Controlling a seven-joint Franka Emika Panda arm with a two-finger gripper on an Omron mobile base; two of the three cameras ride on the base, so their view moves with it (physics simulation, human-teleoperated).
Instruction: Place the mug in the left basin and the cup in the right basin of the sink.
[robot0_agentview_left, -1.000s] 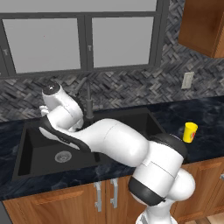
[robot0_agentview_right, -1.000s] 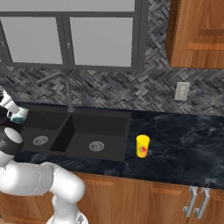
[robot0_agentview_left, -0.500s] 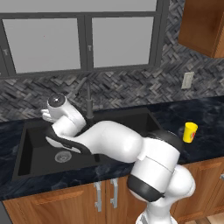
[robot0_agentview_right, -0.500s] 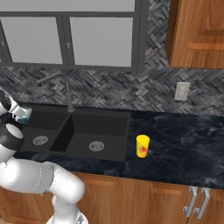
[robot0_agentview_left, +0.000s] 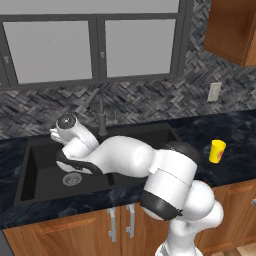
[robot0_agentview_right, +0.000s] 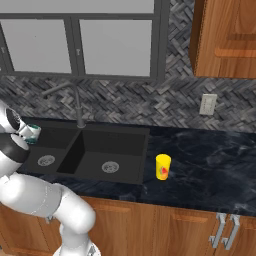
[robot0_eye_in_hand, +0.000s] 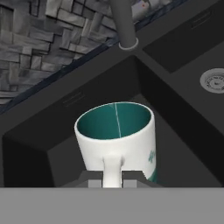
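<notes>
Mug (robot0_eye_in_hand: 116, 140) first: my jaws are pinching its handle, which sits right at the bottom middle of the hand view. The mug hangs upright with its teal inside facing up, so I think it will land on its base and not tip. It is over the left basin (robot0_agentview_left: 42, 172), in the left part of the left base view, near the back corner. In the right base view I see the mug (robot0_agentview_right: 33, 133) at the far left edge, over that same basin. I think the next step is to go down and let go, so it does not drop and bang.

The round steel drain (robot0_agentview_left: 72, 178) is on the basin floor below, a bit to the side. The dark faucet (robot0_agentview_left: 101, 116) stands at the back of the sink (robot0_agentview_right: 115, 132), near my hand. I should not bump it when I lift out. The wall in the middle of the sink is close too.

The yellow cup (robot0_agentview_right: 163, 166) waits on the black bench (robot0_agentview_right: 210, 170), just right of the right basin (robot0_agentview_right: 111, 154). It is well apart from me. I think it goes next.
</notes>
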